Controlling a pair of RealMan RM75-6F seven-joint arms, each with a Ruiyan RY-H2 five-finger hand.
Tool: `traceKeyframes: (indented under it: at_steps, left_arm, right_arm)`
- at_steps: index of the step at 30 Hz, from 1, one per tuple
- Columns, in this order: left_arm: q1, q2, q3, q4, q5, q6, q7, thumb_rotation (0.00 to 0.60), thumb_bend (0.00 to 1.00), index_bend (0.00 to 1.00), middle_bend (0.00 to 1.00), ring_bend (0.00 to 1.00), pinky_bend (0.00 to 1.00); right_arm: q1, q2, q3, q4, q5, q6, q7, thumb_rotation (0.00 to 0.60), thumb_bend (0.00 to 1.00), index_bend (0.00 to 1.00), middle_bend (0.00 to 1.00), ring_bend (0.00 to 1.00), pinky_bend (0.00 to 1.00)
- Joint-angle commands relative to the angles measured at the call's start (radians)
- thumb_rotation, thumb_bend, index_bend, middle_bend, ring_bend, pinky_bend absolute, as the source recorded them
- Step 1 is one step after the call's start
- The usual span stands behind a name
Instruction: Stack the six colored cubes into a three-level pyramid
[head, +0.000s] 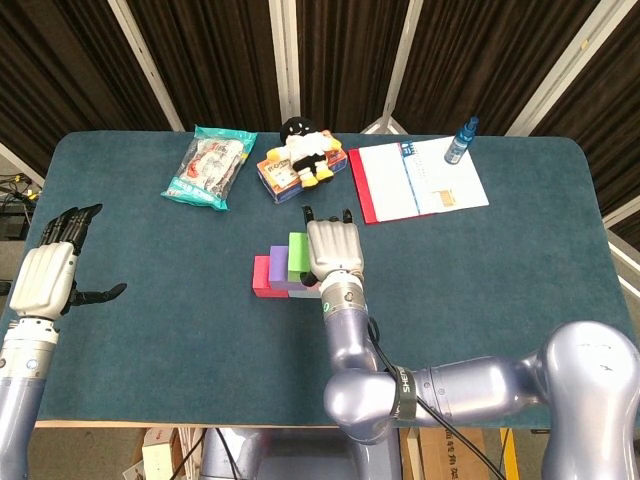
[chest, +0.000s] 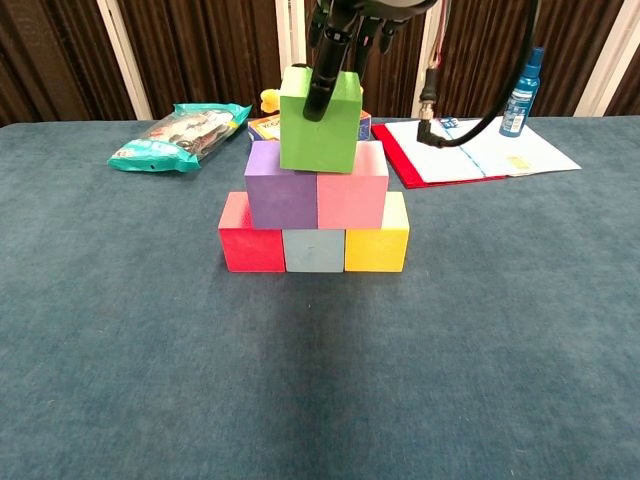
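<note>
Three cubes form the bottom row: red (chest: 250, 240), grey-blue (chest: 314, 251) and yellow (chest: 377, 243). A purple cube (chest: 281, 187) and a pink cube (chest: 353, 187) sit on them. My right hand (head: 333, 250) comes down from above and grips a green cube (chest: 320, 122), with a dark finger (chest: 324, 80) on its front face. The green cube is low over the purple-pink seam, its lower edge covering their tops; whether it touches them I cannot tell. In the head view the hand hides most of the stack; green (head: 297, 257), purple (head: 279, 264) and red (head: 261, 276) show. My left hand (head: 50, 275) is open at the far left.
A snack bag (head: 210, 165), a small box with a plush toy (head: 298, 158), an open red-edged booklet (head: 420, 178) and a blue bottle (head: 461, 140) lie along the back of the blue table (head: 500, 290).
</note>
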Motion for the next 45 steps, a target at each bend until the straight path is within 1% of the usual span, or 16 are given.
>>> traceKeyframes:
  at_steps: [1,14,27,45]
  left_arm:
    - [0.000,-0.001,0.001,0.000,0.000,0.000,0.001,0.600,0.05,0.00,0.06,0.00,0.00]
    - [-0.001,0.000,0.000,0.001,-0.005,-0.007,-0.002,0.600,0.05,0.00,0.06,0.00,0.00]
    - [0.000,0.002,0.000,-0.005,0.000,-0.003,-0.003,0.600,0.05,0.00,0.06,0.00,0.00]
    - [0.000,0.005,0.002,-0.010,0.000,-0.005,0.000,0.600,0.05,0.00,0.06,0.00,0.00]
  right_arm:
    - [-0.001,-0.001,0.001,0.002,-0.001,0.000,-0.002,0.600,0.28,0.00,0.46,0.22,0.00]
    - [-0.005,-0.019,0.004,0.019,-0.009,-0.010,-0.011,0.600,0.28,0.00,0.46,0.22,0.00]
    - [-0.005,-0.019,0.016,0.013,-0.016,0.014,-0.023,0.600,0.28,0.00,0.46,0.22,0.00]
    - [-0.015,-0.027,0.015,0.017,-0.029,0.018,-0.035,0.600,0.28,0.00,0.46,0.22,0.00]
